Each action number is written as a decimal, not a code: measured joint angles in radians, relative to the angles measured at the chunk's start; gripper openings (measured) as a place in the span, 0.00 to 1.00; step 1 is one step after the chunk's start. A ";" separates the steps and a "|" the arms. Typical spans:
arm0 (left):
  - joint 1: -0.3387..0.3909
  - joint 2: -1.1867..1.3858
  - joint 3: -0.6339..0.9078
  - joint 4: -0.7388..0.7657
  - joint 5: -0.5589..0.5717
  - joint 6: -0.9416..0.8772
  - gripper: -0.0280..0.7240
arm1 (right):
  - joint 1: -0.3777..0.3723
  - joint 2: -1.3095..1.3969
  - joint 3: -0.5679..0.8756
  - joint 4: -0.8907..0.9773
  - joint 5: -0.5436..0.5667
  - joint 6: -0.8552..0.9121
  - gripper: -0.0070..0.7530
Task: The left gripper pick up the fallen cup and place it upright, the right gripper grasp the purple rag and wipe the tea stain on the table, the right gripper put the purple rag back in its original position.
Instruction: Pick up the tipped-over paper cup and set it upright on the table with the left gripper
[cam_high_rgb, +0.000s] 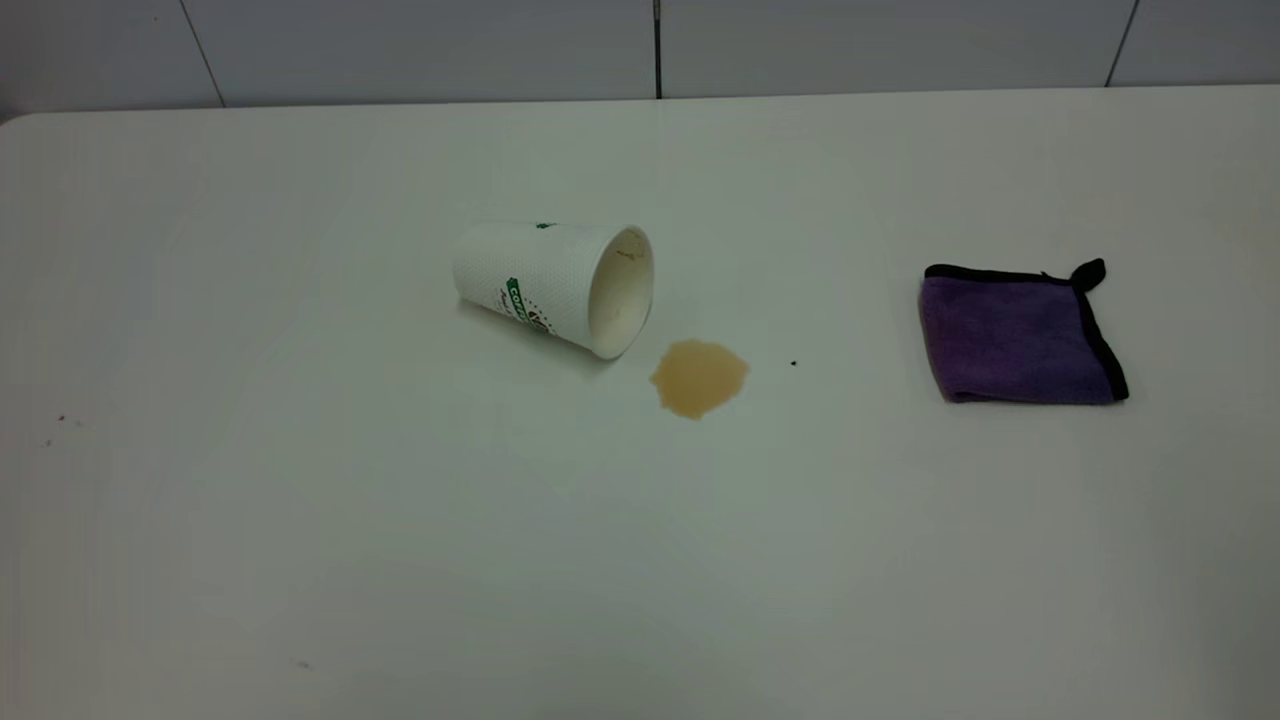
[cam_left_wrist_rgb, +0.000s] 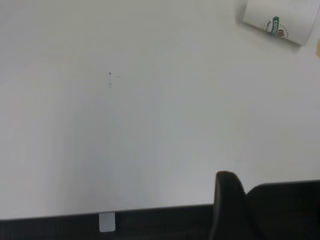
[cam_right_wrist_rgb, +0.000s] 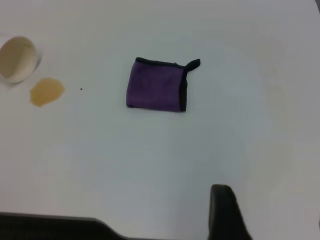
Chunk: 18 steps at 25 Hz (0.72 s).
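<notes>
Neither arm shows in the exterior view. Each wrist view shows only one dark finger of its own gripper: the left gripper (cam_left_wrist_rgb: 230, 210) and the right gripper (cam_right_wrist_rgb: 227, 212). Both pincers stand apart.

Taking the tea stain (cam_high_rgb: 698, 377) as the reference: the nearer stretch of table (cam_high_rgb: 400, 560) on the camera's side of it carries only a few dark specks. The stain is a small tan puddle, unwiped. The cup (cam_high_rgb: 555, 285) lies on its side just beside the stain, on the left and slightly farther back, with its open mouth turned toward the stain and its rim close to the puddle's edge. The purple rag (cam_high_rgb: 1015, 340) lies folded flat, well apart from the stain on the right, with its black hanging loop at the far corner.

Judgement: nothing is done yet, and the step in hand is righting the cup. The left gripper should close across the cup's ribbed wall near the middle, squeeze lightly so the paper is not crushed, and set it upright clear of the stain so the wiping path stays free.
</notes>
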 joint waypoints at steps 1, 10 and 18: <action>0.000 0.045 -0.001 0.000 -0.033 0.008 0.62 | 0.000 0.000 0.000 0.000 0.000 0.000 0.64; 0.000 0.510 -0.001 -0.002 -0.394 0.075 0.62 | 0.000 0.000 0.000 0.000 0.000 0.000 0.64; -0.023 0.896 -0.095 -0.087 -0.499 0.110 0.62 | 0.000 0.000 0.000 0.000 0.000 0.000 0.64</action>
